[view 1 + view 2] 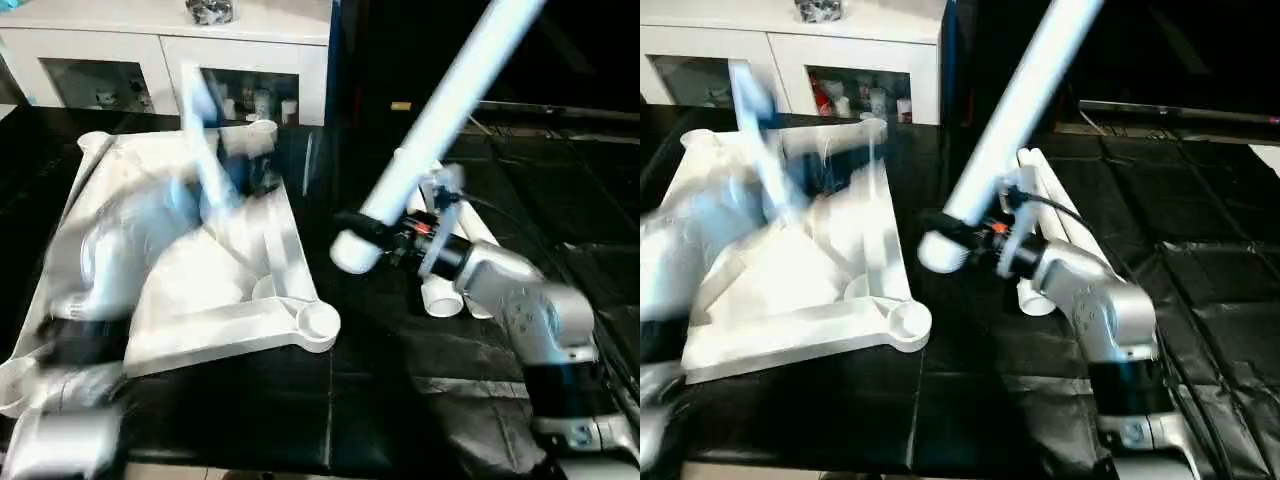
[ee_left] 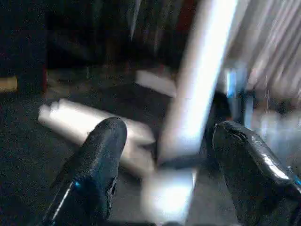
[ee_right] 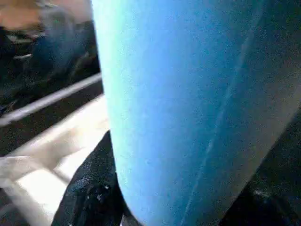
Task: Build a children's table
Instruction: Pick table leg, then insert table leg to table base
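Note:
The white table top [image 1: 225,300] lies upside down on the black surface at the left, ribs up, with a round corner socket [image 1: 318,322] nearest the middle. My right gripper [image 1: 392,240] is shut on a long white leg [image 1: 450,100], close to its lower end. The leg slants up and to the right, its lower end hanging just right of the top. In the right wrist view the leg [image 3: 188,103] sits against a black finger [image 3: 89,188]. My left arm [image 1: 130,240] is blurred over the top. My left gripper [image 2: 169,129] is open, empty, and looks toward the held leg [image 2: 197,84].
More white legs [image 1: 440,295] lie on the black surface behind my right gripper. A white glass-door cabinet [image 1: 160,60] stands at the back left. Black sheeting [image 1: 400,400] covers the near and right side.

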Available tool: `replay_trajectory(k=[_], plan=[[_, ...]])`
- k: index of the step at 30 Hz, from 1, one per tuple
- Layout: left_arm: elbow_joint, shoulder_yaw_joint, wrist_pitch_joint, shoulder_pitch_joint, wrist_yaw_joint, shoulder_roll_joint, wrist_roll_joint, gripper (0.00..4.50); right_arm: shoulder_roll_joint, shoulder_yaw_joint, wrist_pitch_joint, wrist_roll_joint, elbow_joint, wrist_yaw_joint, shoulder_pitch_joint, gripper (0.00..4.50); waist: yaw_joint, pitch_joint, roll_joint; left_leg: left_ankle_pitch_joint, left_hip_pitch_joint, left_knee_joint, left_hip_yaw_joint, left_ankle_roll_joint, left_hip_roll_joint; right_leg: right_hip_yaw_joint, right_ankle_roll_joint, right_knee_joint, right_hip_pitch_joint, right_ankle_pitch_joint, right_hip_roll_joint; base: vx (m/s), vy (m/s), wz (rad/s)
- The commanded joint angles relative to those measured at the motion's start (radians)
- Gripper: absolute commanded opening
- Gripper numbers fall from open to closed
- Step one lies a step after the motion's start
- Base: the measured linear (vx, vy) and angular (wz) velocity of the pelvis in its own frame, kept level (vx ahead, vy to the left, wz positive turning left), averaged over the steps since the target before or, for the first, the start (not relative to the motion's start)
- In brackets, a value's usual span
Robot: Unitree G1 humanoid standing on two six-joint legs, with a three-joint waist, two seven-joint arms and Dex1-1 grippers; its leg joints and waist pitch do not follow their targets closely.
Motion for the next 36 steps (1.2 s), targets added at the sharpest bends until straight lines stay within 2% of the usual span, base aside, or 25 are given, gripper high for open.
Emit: replay_trajectory(k=[1,5,7,8,9,11,12,14,16,17,19,20,24,27,28,30,32,34,36], plan=[[-0.064,-0.059,-0.025,0.021,-0.050,0.048,0.048,3.39,-0.001,-0.009,-0.047,-0.041,-0.005,-0.037,0.024,1.95,-0.006,-0.071,0.012,-0.143,0.028,-0.074,-0.017,-0.068,0.053,0.051,-0.180,-0.072,0.033,-0.037,-0.081,0.000,0.000,0.00],[-0.101,-0.171,-0.096,0.104,-0.144,0.160,0.146,3.39,0.005,-0.004,-0.074,-0.052,-0.029,-0.050,0.065,1.95,-0.007,-0.069,0.013,-0.165,0.028,-0.077,-0.018,-0.064,0.052,0.053,-0.176,-0.077,0.032,-0.056,-0.081,0.000,0.000,0.00],[-0.082,-0.233,-0.130,0.140,-0.188,0.214,0.211,3.39,0.003,0.011,-0.095,-0.064,-0.045,-0.038,0.093,1.95,-0.013,-0.068,0.019,-0.174,0.027,-0.079,-0.019,-0.062,0.051,0.054,-0.163,-0.077,0.032,-0.069,-0.080,0.000,0.000,0.00],[-0.080,-0.238,-0.131,0.143,-0.192,0.218,0.215,3.39,0.003,0.013,-0.098,-0.065,-0.047,-0.036,0.096,1.95,-0.015,-0.068,0.018,-0.180,0.028,-0.080,-0.019,-0.062,0.051,0.053,-0.162,-0.078,0.030,-0.073,-0.079,0.000,0.000,0.00],[-0.064,-0.288,-0.162,0.166,-0.222,0.260,0.273,3.39,0.003,0.026,-0.121,-0.082,-0.054,-0.030,0.117,1.95,-0.016,-0.067,0.020,-0.190,0.029,-0.081,-0.020,-0.065,0.051,0.053,-0.164,-0.080,0.029,-0.082,-0.079,0.000,0.000,0.00],[-0.058,-0.311,-0.169,0.176,-0.232,0.280,0.295,3.39,0.005,0.030,-0.131,-0.090,-0.056,-0.033,0.125,1.95,-0.023,-0.066,0.020,-0.210,0.029,-0.083,-0.020,-0.070,0.051,0.054,-0.166,-0.080,0.029,-0.097,-0.079,0.000,0.000,0.00],[-0.046,-0.347,-0.171,0.186,-0.241,0.308,0.327,3.39,0.010,0.032,-0.135,-0.093,-0.062,-0.041,0.134,1.95,-0.024,-0.067,0.023,-0.218,0.032,-0.083,-0.020,-0.072,0.051,0.054,-0.176,-0.079,0.027,-0.099,-0.080,0.000,0.000,0.00],[-0.029,-0.369,-0.169,0.189,-0.229,0.317,0.353,3.39,0.013,0.035,-0.138,-0.096,-0.064,-0.048,0.140,1.95,-0.026,-0.065,0.022,-0.234,0.032,-0.084,-0.020,-0.073,0.051,0.054,-0.184,-0.079,0.026,-0.109,-0.079,0.000,0.000,0.00],[-0.015,-0.371,-0.169,0.191,-0.212,0.311,0.365,3.39,0.016,0.036,-0.139,-0.099,-0.067,-0.055,0.144,1.95,-0.025,-0.065,0.025,-0.236,0.034,-0.082,-0.019,-0.073,0.052,0.055,-0.196,-0.080,0.024,-0.107,-0.081,0.000,0.000,0.00],[0.004,-0.363,-0.163,0.195,-0.178,0.297,0.378,3.10,0.022,0.039,-0.138,-0.102,-0.078,-0.064,0.155,1.95,-0.025,-0.066,0.024,-0.231,0.032,-0.082,-0.020,-0.074,0.052,0.055,-0.199,-0.077,0.026,-0.097,-0.081,0.000,0.000,0.00],[0.026,-0.351,-0.161,0.197,-0.136,0.281,0.398,3.03,0.029,0.044,-0.137,-0.110,-0.094,-0.077,0.172,1.95,-0.024,-0.068,0.019,-0.212,0.030,-0.081,-0.019,-0.065,0.051,0.054,-0.203,-0.075,0.028,-0.063,-0.079,0.000,0.000,0.00],[0.032,-0.348,-0.164,0.199,-0.130,0.278,0.406,3.03,0.031,0.046,-0.139,-0.113,-0.098,-0.081,0.177,1.95,-0.023,-0.068,0.021,-0.207,0.030,-0.081,-0.020,-0.064,0.052,0.054,-0.203,-0.074,0.028,-0.055,-0.080,0.000,0.000,0.00],[0.018,-0.317,-0.135,0.213,-0.100,0.267,0.395,2.59,0.038,0.063,-0.135,-0.130,-0.117,-0.097,0.199,1.95,-0.024,-0.066,0.017,-0.212,0.029,-0.081,-0.019,-0.058,0.051,0.054,-0.208,-0.076,0.027,-0.068,-0.081,0.000,0.000,0.00],[0.002,-0.303,-0.114,0.229,-0.087,0.266,0.394,2.46,0.044,0.069,-0.115,-0.139,-0.130,-0.118,0.208,1.95,-0.022,-0.065,0.020,-0.219,0.030,-0.082,-0.020,-0.057,0.052,0.055,-0.204,-0.078,0.025,-0.092,-0.082,0.000,0.000,0.00],[-0.004,-0.300,-0.116,0.236,-0.090,0.266,0.389,2.22,0.045,0.071,-0.112,-0.140,-0.132,-0.122,0.210,1.95,-0.022,-0.064,0.022,-0.231,0.031,-0.083,-0.021,-0.059,0.052,0.055,-0.200,-0.079,0.024,-0.107,-0.081,0.000,0.000,0.00],[-0.014,-0.296,-0.122,0.245,-0.092,0.263,0.382,2.15,0.044,0.074,-0.110,-0.140,-0.136,-0.125,0.214,1.95,-0.023,-0.064,0.021,-0.244,0.032,-0.084,-0.021,-0.062,0.053,0.056,-0.197,-0.082,0.024,-0.122,-0.082,0.000,0.000,0.00],[-0.022,-0.292,-0.127,0.251,-0.088,0.258,0.378,1.94,0.042,0.076,-0.113,-0.142,-0.137,-0.125,0.218,1.95,-0.023,-0.063,0.019,-0.245,0.031,-0.084,-0.020,-0.062,0.052,0.056,-0.197,-0.082,0.023,-0.122,-0.081,0.000,0.000,0.00],[-0.049,-0.287,-0.126,0.261,-0.096,0.257,0.365,1.72,0.044,0.079,-0.121,-0.138,-0.142,-0.118,0.223,1.95,-0.022,-0.064,0.022,-0.240,0.030,-0.084,-0.021,-0.061,0.052,0.057,-0.196,-0.081,0.024,-0.111,-0.082,0.000,0.000,0.00],[-0.058,-0.289,-0.119,0.265,-0.100,0.259,0.365,1.71,0.045,0.082,-0.121,-0.139,-0.146,-0.118,0.225,1.95,-0.021,-0.065,0.021,-0.233,0.029,-0.084,-0.022,-0.059,0.052,0.056,-0.198,-0.079,0.025,-0.097,-0.081,0.000,0.000,0.00]])
